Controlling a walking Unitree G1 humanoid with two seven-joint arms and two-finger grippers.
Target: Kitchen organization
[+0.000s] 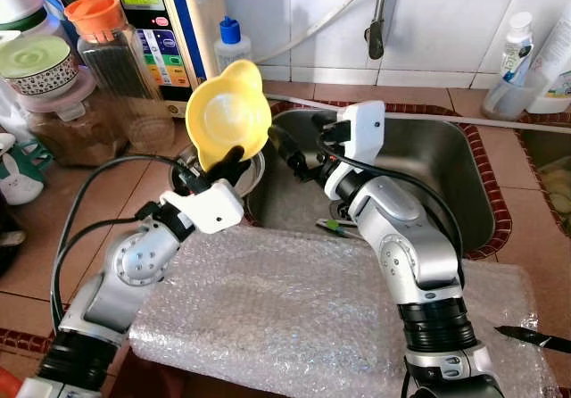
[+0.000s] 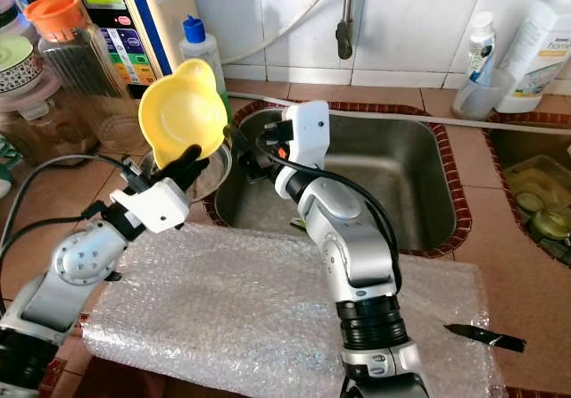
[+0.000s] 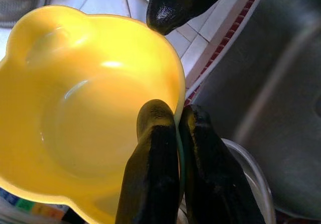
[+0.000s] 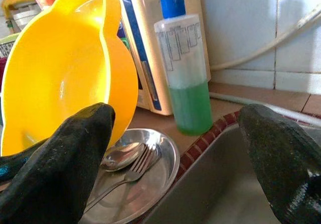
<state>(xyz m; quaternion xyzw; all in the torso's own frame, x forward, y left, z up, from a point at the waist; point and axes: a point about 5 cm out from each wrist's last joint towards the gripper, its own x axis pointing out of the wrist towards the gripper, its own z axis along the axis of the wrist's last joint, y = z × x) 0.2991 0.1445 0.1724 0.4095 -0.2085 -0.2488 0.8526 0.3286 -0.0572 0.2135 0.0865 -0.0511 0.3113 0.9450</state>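
My left gripper is shut on the rim of a yellow bowl and holds it tilted in the air, left of the sink. The left wrist view shows both fingers pinching the bowl's edge. Under it a steel bowl with a spoon and a fork sits on the counter. My right gripper stands open over the sink's left rim, close beside the yellow bowl with nothing between its fingers.
A bubble-wrap sheet covers the counter in front of me. A bottle of green soap, a water machine and jars stand at the back left. Bottles stand at the back right. A black blade lies on the wrap's right edge.
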